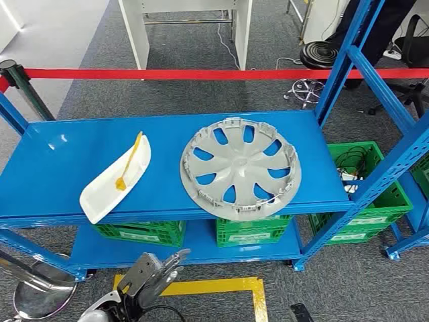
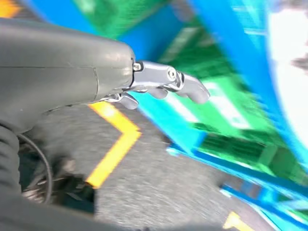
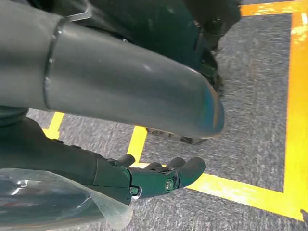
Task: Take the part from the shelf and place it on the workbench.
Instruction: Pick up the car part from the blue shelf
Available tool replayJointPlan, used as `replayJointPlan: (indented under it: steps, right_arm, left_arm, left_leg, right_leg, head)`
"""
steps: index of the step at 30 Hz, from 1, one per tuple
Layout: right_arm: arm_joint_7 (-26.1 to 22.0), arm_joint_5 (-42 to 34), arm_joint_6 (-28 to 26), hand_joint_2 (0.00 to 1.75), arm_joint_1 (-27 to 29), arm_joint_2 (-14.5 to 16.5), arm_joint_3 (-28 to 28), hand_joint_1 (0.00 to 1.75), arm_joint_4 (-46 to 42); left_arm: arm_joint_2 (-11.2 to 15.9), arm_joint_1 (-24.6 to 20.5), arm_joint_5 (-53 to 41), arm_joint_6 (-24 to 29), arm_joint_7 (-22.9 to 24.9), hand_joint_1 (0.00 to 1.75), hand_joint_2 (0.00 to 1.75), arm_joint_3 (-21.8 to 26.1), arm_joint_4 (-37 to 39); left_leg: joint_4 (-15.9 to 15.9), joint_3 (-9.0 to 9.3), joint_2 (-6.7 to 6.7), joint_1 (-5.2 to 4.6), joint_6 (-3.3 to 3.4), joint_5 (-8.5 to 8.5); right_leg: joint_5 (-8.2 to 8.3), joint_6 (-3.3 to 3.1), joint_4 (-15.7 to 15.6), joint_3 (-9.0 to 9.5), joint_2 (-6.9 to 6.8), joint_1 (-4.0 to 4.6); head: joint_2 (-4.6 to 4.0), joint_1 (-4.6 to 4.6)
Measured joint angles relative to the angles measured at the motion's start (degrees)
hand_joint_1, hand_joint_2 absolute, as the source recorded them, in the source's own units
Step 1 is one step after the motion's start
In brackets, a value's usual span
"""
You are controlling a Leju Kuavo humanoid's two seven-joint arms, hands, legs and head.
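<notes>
A silver wheel cover (image 1: 240, 168) lies flat on the blue shelf (image 1: 60, 168), right of its middle, its rim reaching the front edge. To its left on the same shelf lies a white curved plastic part (image 1: 108, 184) with a yellow strip (image 1: 128, 164) on it. My left hand (image 1: 154, 274) is low in front of the shelf, below the white part, fingers stretched out and apart with nothing in them. The left wrist view is blurred and has those fingers (image 2: 172, 83) pointing toward the shelf's lower level. My right hand (image 3: 160, 175) hangs over the carpet, fingers extended, holding nothing.
Green crates (image 1: 251, 231) sit on the lower shelf level, another green crate (image 1: 374, 194) to the right holds cables. Blue slanted uprights (image 1: 384, 171) stand at the right. A red barrier tape (image 1: 202, 74) runs behind. Yellow floor tape (image 1: 217, 287) and a round metal base (image 1: 43, 292) lie near me.
</notes>
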Motion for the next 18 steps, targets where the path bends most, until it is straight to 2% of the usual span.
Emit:
replayJointPlan:
  steps: [5, 10, 18]
  right_arm:
    - [0.42, 0.23, 0.1, 0.0, -0.18, -0.3, 1.13, 0.0, -0.16]
    - [1.46, 1.78, 0.28, 0.0, -0.04, -0.81, 1.68, 0.0, -0.89]
    - [2.65, 3.74, -0.44, 0.0, 1.72, -1.91, 1.68, 0.0, -3.31]
  left_arm:
    - [-1.05, -0.9, -1.62, -1.21, -1.15, 0.0, 1.75, -0.16, -4.5]
    - [-1.59, -2.71, -4.37, -0.66, -2.85, 0.0, 1.75, 0.42, -13.34]
    - [-0.19, -2.21, -12.84, 6.53, -5.0, 0.0, 1.75, 4.13, -25.06]
  left_leg:
    - [0.01, -0.05, -0.01, -0.02, 0.01, 0.05]
    - [0.02, -0.15, -0.04, -0.04, 0.09, 0.15]
    - [0.01, -0.18, -0.05, -0.03, 0.06, 0.21]
  right_leg:
    - [0.07, 0.01, 0.0, -0.08, 0.04, -0.02]
    - [0.14, 0.02, 0.0, -0.14, -0.08, -0.04]
    - [0.16, 0.02, 0.0, -0.13, -0.11, -0.04]
  head:
    - [0.0, 0.01]
    - [0.0, 0.01]
    - [0.0, 0.01]
